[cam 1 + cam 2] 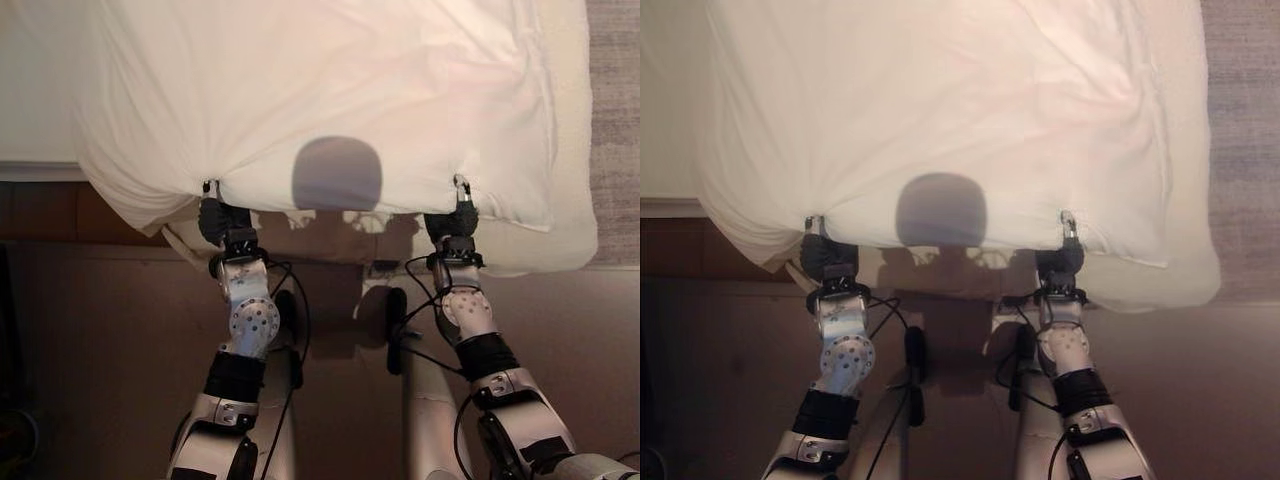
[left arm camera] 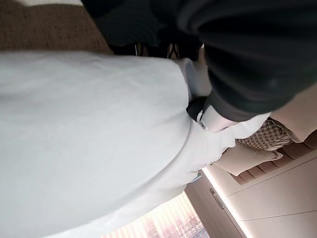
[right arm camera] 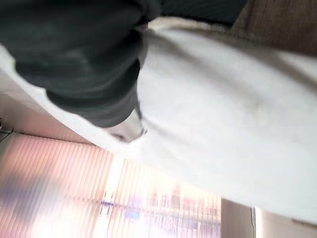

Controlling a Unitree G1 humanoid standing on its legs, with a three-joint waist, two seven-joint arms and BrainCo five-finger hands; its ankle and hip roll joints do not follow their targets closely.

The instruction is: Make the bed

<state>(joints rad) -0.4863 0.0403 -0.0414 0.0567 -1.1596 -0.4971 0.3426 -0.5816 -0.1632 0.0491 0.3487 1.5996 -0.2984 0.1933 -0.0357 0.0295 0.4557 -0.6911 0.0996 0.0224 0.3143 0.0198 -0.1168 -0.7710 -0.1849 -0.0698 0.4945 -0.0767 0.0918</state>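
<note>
You have a white duvet [image 1: 330, 90] spread over the bed [image 1: 575, 235], its near edge running crosswise in front of you and stopping just short of the foot of the mattress. The duvet's long side lies left to right along that edge, and the cloth runs away from you up the bed. On your right, the duvet's side edge stops short of the mattress side, so a strip of cream sheet shows there, and beyond it is a band of grey carpet [image 1: 612, 100]. On your left, a corner of the duvet droops over the bed's edge toward the brown floor [image 1: 90, 330]. Between you and the bed the floor is bare.

Both arms reach straight forward, wrists level, roughly shoulder width apart. Your left hand [image 1: 213, 212] meets the near edge left of centre, where the cloth gathers into creases radiating from it; its fingers are pinching the hem. Your right hand [image 1: 458, 208] meets the same edge right of centre, a silver finger showing above the hem and the cloth puckered there, and it is just closing on the duvet.

In the wrist views the white cloth lies right against each dark cover, with window blinds [image 3: 74, 188] beyond.
</note>
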